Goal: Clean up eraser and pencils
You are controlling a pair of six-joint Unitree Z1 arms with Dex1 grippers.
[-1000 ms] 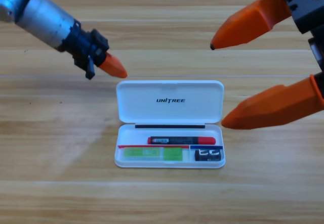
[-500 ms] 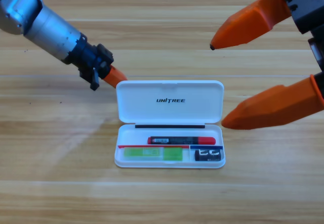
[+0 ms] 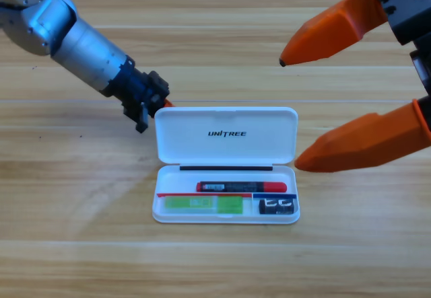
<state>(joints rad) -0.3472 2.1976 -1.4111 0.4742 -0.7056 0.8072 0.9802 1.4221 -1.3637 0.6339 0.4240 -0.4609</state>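
With red pencil [image 3: 241, 186], green pencil [image 3: 204, 204] and eraser [image 3: 277, 206] stowed, we judge the light, rigid lid [image 3: 225, 135] best pushed at its rear edge, where our left tool [image 3: 163, 103] sits, spread untellable; right tool [image 3: 300, 109] waits spread.

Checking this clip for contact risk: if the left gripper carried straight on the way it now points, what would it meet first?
Most likely the open lid of the white case: the left gripper points down-right with its orange tip at the lid's upper-left corner. Height above the table is unclear, so it might pass just behind it.
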